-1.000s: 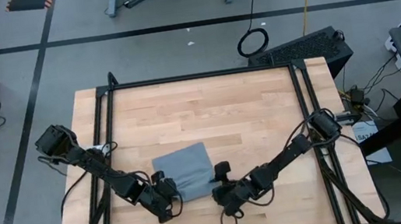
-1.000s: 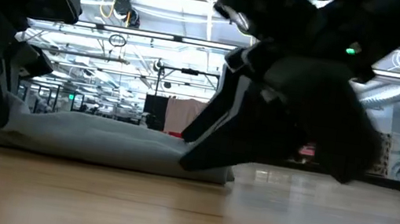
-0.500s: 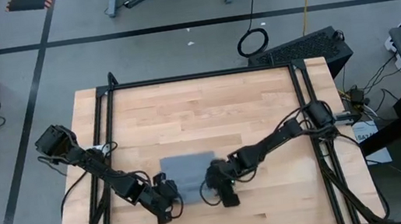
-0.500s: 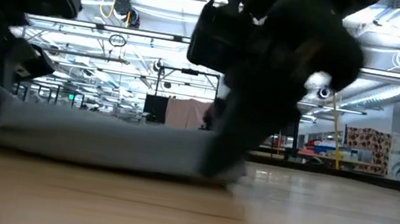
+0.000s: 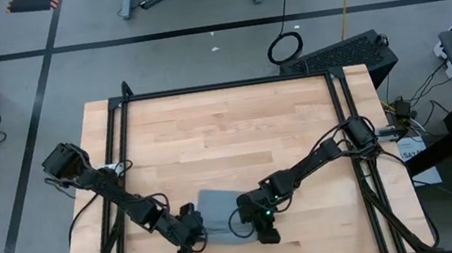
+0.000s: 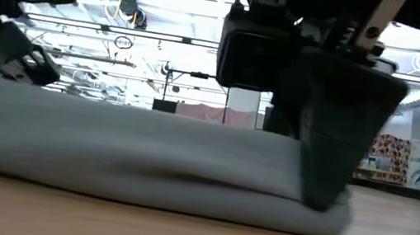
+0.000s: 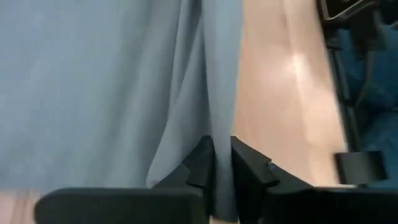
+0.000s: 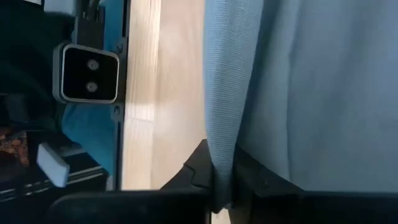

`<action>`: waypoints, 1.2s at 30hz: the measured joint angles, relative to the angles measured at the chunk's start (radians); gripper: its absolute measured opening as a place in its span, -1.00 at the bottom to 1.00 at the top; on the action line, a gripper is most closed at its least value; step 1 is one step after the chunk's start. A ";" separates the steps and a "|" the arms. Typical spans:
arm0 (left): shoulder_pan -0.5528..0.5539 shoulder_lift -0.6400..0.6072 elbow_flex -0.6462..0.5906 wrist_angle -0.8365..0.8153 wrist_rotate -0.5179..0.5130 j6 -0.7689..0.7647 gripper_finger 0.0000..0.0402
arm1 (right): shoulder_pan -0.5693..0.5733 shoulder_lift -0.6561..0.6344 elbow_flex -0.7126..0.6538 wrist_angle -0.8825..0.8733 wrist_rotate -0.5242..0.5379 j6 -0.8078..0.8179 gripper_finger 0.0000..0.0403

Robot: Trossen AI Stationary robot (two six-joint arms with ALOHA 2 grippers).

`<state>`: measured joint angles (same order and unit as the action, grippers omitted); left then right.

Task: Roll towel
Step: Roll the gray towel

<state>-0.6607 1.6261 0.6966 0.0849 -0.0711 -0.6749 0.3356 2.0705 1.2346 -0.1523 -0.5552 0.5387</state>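
left gripper (image 5: 190, 238) pinching towel's left edge | towel (image 5: 222, 227) flat at table's (image 5: 236, 134) near edge, between both grippers | right gripper (image 5: 261, 221) clamped on right edge | risk: uneven pull or thin pinch could slip, leaving a skewed, loose roll

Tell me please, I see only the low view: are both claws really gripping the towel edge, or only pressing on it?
Observer: The right claw is shut on a fold of the towel.
Operator: And the left one?
Observer: The left claw pinches a towel edge between its fingers.
Operator: Where is the towel on the table?
Observer: In the high view, the towel lies near the front edge of the table, between the two claws.
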 joint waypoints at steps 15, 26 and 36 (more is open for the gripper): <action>-0.037 -0.134 -0.001 -0.076 -0.118 0.028 -0.10 | -0.030 0.036 0.003 0.010 -0.115 0.071 -0.98; -0.297 -0.062 0.002 0.093 -0.593 0.293 -0.06 | -0.050 0.038 0.002 0.023 -0.101 0.081 -0.98; -0.231 0.141 0.002 0.164 -0.644 0.364 0.42 | -0.050 0.039 0.001 0.022 -0.098 0.075 -0.98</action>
<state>-0.8919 1.7670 0.6983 0.2493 -0.7155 -0.3109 0.2852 2.1094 1.2358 -0.1303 -0.6529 0.6135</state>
